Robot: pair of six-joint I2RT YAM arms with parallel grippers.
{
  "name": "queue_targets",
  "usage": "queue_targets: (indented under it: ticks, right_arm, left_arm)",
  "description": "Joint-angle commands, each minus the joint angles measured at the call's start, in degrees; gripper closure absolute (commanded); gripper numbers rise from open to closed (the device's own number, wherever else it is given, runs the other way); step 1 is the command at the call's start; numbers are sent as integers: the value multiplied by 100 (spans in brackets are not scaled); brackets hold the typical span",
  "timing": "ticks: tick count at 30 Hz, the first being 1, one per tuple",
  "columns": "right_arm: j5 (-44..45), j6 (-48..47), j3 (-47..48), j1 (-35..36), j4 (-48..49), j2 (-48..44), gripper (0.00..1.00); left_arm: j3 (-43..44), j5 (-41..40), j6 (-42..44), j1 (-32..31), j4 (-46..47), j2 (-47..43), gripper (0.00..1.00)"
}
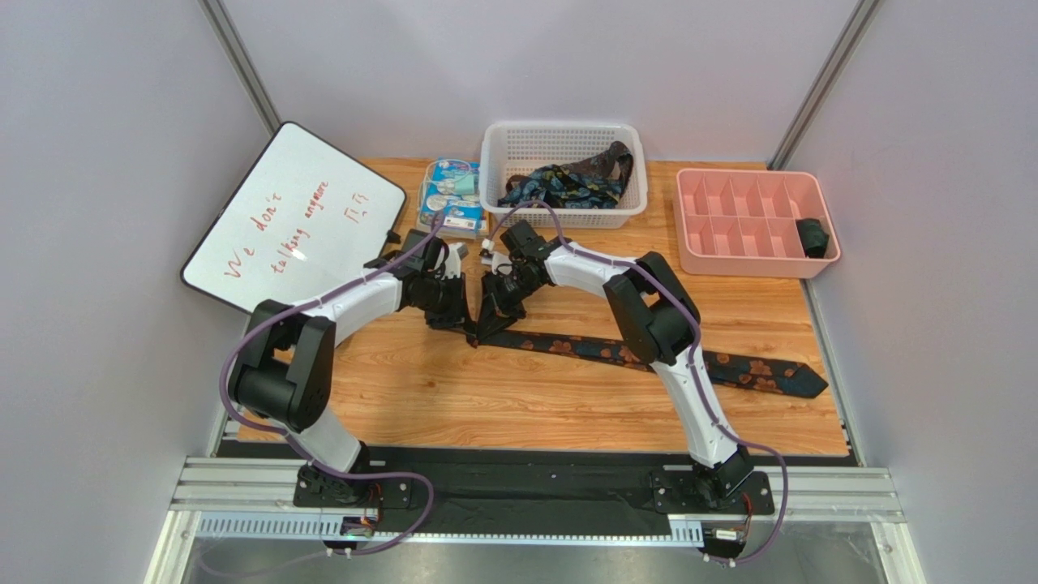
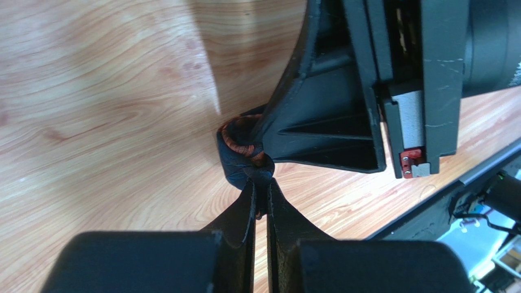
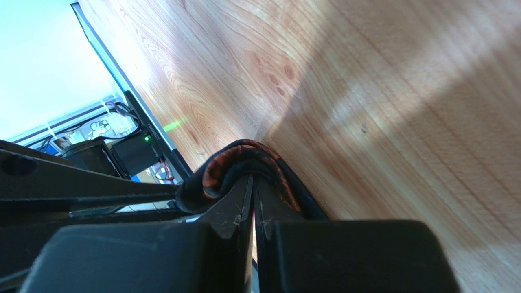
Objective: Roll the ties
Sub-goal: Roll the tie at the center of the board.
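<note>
Tie [image 1: 634, 354] is lying stretched along the table [image 1: 487, 408] while the left gripper [image 2: 262, 178] and right gripper [image 3: 252, 181], both squeezed almost shut, are pinching its curled left end from opposite sides, probably so the first coil is starting tight.

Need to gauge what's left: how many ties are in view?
3 at least: one tie stretched across the table; a dark roll, seemingly a tie, in the pink tray; a tangled heap in the white basket, possibly hiding more.
</note>
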Motion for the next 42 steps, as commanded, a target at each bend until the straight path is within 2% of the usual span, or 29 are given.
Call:
queue_targets:
  ticks: [1,5,10,16,20,28,34,42]
  right_arm:
    - [379,7,32,37,114,238,97]
    - [116,130,-47,19,263,115,99]
    - [-192,253,-91,19,369,18,99]
    - [-482,245,-258,-25,343,-333,92]
    - [-482,271,-346,-174,194,-623,85]
    - [-465,323,-627,-420,-53,-975,80]
    - [-675,675,-978,-420,482,-940,73]
    - [-561,1061,-988,-569,782,-800,71]
  left_arm:
    - [7,835,44,-185,431,116,100]
    - [-169,651,219,-361,703,142,100]
    - [-143,55,369,-511,721,450,100]
    - [-160,-289,431,-555,493,766,100]
    - [-187,-334,431,-563,493,837,100]
    - [-99,-395,457,-555,458,1118,100]
    - [-55,-334,448,-563,440,1153,100]
    - [-73,-290,483,-563,431,1127,99]
